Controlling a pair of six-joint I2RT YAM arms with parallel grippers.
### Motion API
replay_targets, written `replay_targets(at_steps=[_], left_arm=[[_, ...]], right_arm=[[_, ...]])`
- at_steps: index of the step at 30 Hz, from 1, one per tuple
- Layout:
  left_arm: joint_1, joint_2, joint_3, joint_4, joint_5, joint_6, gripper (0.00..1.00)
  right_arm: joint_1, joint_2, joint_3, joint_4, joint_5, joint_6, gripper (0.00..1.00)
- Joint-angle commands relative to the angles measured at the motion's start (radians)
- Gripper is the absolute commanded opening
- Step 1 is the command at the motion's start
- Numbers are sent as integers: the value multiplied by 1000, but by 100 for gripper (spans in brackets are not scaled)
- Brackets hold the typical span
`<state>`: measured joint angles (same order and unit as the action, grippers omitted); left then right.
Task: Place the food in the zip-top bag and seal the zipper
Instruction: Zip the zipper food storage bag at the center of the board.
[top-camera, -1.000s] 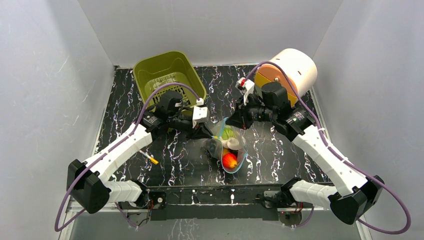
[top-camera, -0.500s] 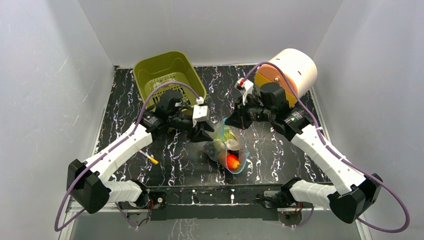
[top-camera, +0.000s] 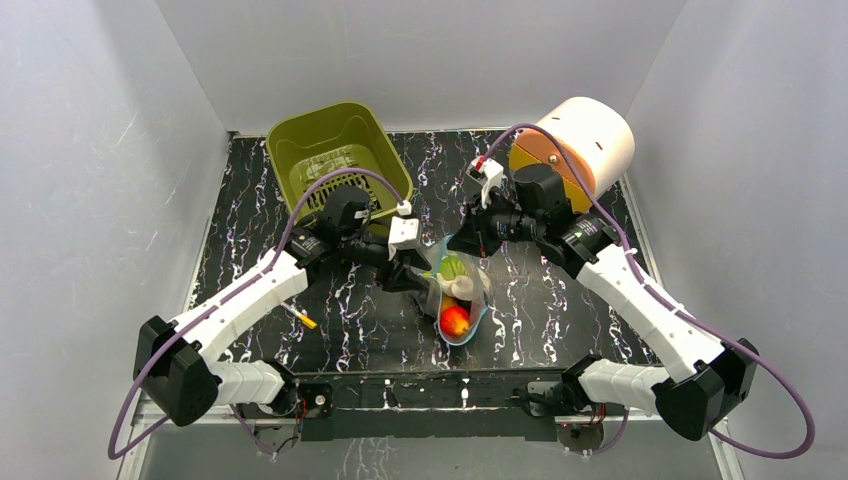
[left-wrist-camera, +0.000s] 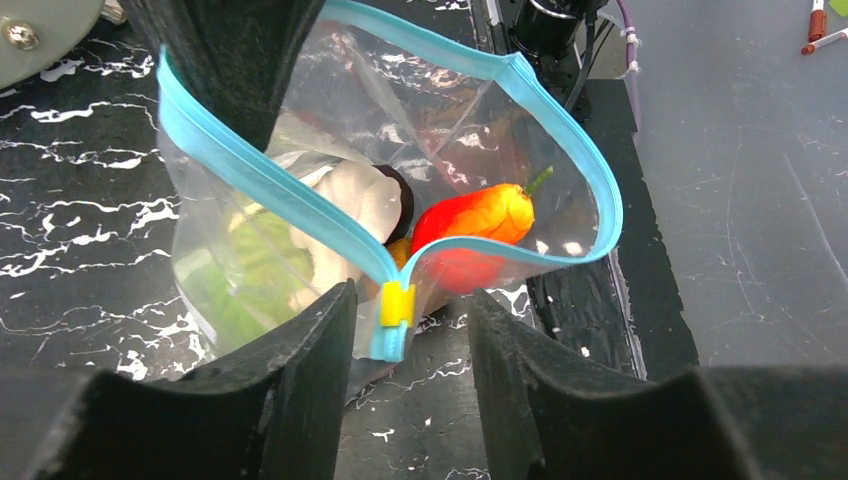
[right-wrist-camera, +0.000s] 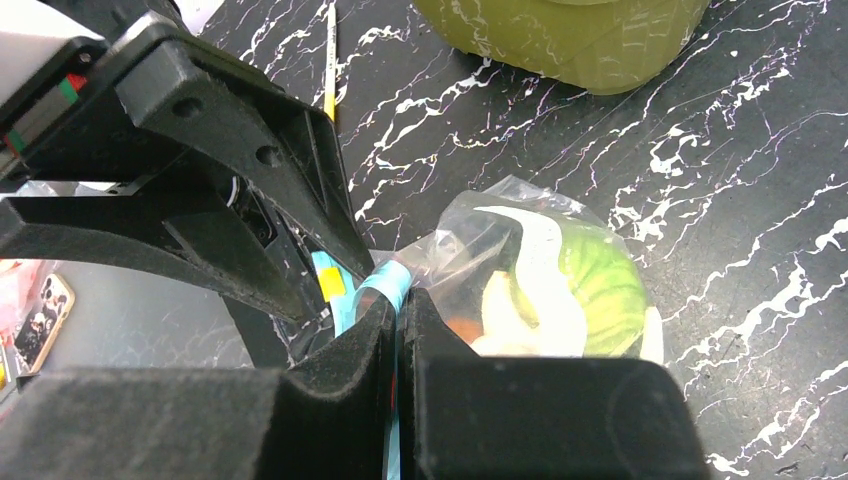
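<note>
Okay so the food is in: the orange-red pepper (left-wrist-camera: 480, 215), cabbage (right-wrist-camera: 600, 280) and the rest sit inside the zip-top bag (left-wrist-camera: 450, 110), just ahead of the left gripper (left-wrist-camera: 408, 310). Its fingers are spread, with the yellow tab (left-wrist-camera: 397, 303) of the zipper (left-wrist-camera: 260, 180) in the gap between them, untouched. The right gripper (right-wrist-camera: 398, 312) is pinched tight on one side of the zipper. My take: close squarely at the tab, hold the strip taut, then run along it, not upward.
</note>
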<state>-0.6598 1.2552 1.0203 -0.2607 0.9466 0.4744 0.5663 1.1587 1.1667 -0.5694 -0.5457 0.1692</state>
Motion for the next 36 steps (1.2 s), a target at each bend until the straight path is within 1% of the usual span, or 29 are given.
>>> replay_targets(at_steps=[1,6,8,10,14,15,17,20,22,23,26,28,29,33,36], left_arm=[[-7,-21,-17,9,36,35,41],[-8,-10,-26,27,23,46,34],[-8,-8,-28,29,16,58,29],[-8,-4,-20,17,10,72,22],[-8,-1,-12,19,-8,57,0],[-8,2,-8,14,-14,54,0],[-8,7,5,0,-28,51,0],[-8,18,26,8,-43,-9,0],[-8,25,40,38,-57,-74,0],[-8,28,50,50,-61,-96,0],[-8,33,64,107,-66,-158,0],[-8,33,72,139,-70,-189,0],[-8,32,77,153,-74,-203,0],[-8,29,78,188,-68,-238,0],[-8,26,78,188,-66,-237,0]], right_arm=[[-5,-8,15,114,0,26,0],[-5,-14,9,119,2,33,0],[-5,-15,7,114,3,33,0],[-6,-18,5,113,4,33,0],[-5,-20,6,109,8,21,0],[-5,-20,11,97,13,4,1],[-5,-17,43,39,50,-63,14],[-5,-15,118,-70,127,-184,33],[-5,-5,162,-130,136,-250,43],[-4,-2,176,-147,126,-277,47],[-4,-15,170,-122,82,-299,55],[-3,-39,136,-44,29,-292,62],[1,-53,121,-2,9,-296,64],[9,-115,49,178,-26,-323,64],[13,-133,-1,211,-50,-392,61]])
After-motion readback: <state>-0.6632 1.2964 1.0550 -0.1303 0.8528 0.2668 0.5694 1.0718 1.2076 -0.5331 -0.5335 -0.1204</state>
